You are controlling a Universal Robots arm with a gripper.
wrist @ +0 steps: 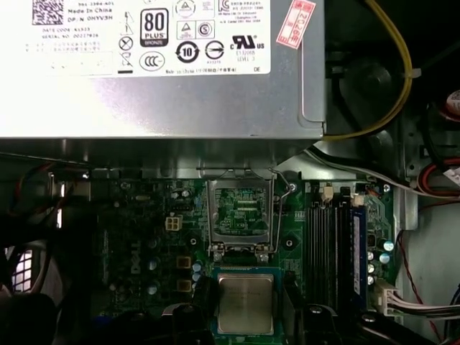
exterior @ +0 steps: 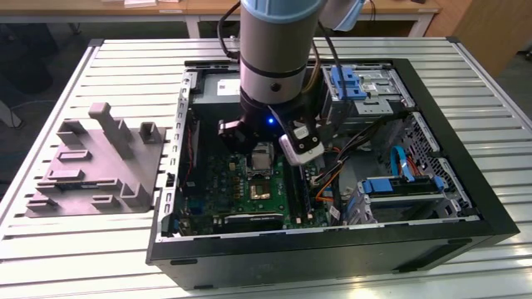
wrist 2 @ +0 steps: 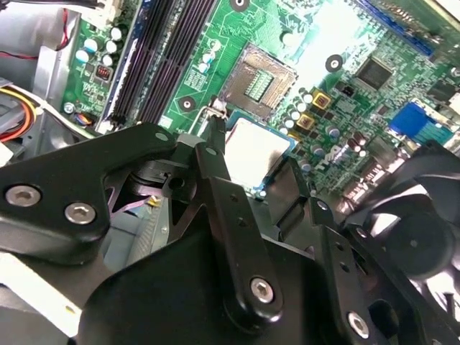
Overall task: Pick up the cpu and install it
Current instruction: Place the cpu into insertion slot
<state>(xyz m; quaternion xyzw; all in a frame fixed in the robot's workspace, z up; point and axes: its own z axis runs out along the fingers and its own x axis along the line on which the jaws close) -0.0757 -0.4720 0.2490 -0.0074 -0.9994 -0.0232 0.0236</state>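
Observation:
The cpu [wrist: 246, 300] is a small silver square chip with a pale rim, and my gripper [wrist: 246, 316] is shut on it, one black finger on each side. It hangs just above the green motherboard [wrist: 154, 237], a little short of the open socket [wrist: 241, 212], whose silver frame surrounds a green centre. In the second wrist view the cpu [wrist 2: 253, 144] sits between the fingers [wrist 2: 215, 154], beside the socket [wrist 2: 259, 80]. In the exterior view the gripper [exterior: 263, 157] is down inside the open computer case [exterior: 490, 218], above the socket [exterior: 260, 190].
A silver power supply [wrist: 158, 72] stands close behind the socket, with yellow and white cables [wrist: 402, 72] beside it. Memory slots [wrist: 334, 237] stand to one side of the socket. Blue drive cages [exterior: 399, 185] fill the case at the exterior view's right. A grey moulded holder block [exterior: 96, 165] lies outside at the left.

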